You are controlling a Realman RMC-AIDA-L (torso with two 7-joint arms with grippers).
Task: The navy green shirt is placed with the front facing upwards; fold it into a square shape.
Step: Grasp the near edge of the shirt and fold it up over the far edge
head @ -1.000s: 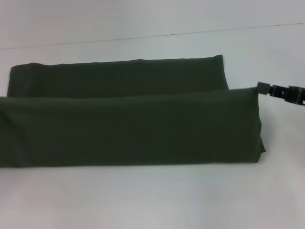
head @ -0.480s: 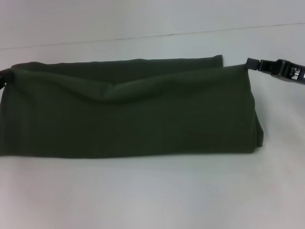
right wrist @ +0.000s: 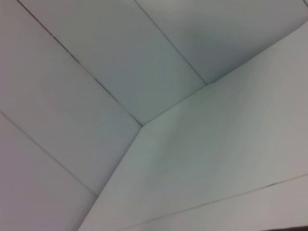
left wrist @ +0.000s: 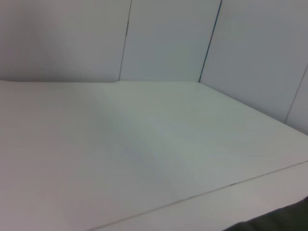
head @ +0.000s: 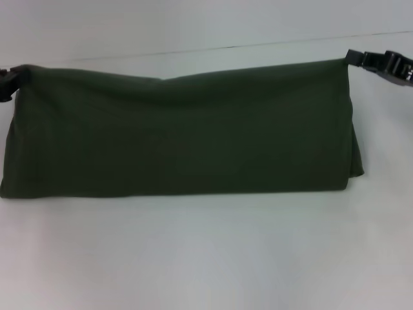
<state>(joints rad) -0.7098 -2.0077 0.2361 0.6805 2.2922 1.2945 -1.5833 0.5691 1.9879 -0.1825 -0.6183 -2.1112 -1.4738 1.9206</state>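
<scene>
Navy green shirt [head: 181, 132] lies across middle of white table [head: 206, 258], folded into a long wide band w/ plain dark-green side up, no lettering showing. Near edge rests flat on the tabletop; far edge is pulled taut btwn the two grippers and dips slightly around the middle. Left gripper [head: 8, 82] is at the shirt's far left corner, at the edge of the head view, fingers pinched closed on the fabric corner. Right gripper [head: 352, 58] is at the far right corner, fingers likewise clamped on the cloth there, black body reaching off toward the right edge of view. Right end of the shirt shows stacked layers, a lower ply poking out just beside the near right corner. Left wrist view shows mostly bare tabletop and wall panels [left wrist: 168, 38], w/ a sliver of dark fabric at one corner; own fingers not visible. Right wrist view shows only table surface, seam lines and wall; no fingers or cloth clearly seen
</scene>
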